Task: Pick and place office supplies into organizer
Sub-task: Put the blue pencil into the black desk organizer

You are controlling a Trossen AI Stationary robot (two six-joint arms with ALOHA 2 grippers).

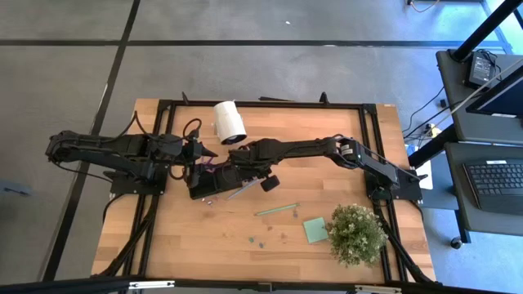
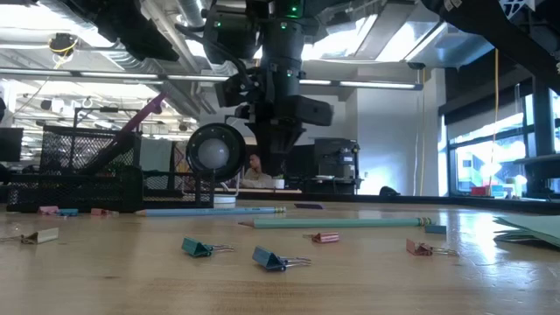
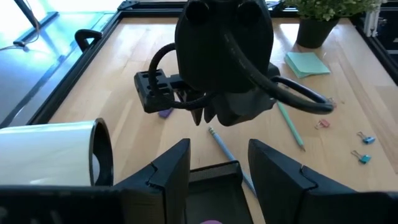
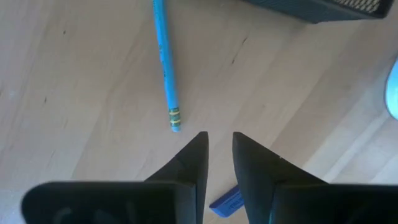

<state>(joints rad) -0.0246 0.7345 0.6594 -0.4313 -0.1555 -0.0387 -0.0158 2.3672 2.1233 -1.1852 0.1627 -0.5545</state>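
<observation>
Right end effector [image 4: 219,144], fingers nearly together and empty, hangs over bare wood beside blue pencil [image 4: 165,65], apparently near organizer [image 4: 323,7].

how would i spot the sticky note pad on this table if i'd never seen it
Find the bushy potted plant near the table's front right corner. The sticky-note pad lies flat right beside it, toward the table's middle. It is the only pale green square; the pale green pencil nearby is long and thin.

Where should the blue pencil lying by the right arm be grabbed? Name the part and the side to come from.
Grip the blue pencil at mid-shaft, coming straight down with the right tool set across its length. It lies flat on the table, thin and straight, with bare wood on both sides; its eraser end is nearest the tool.
</observation>
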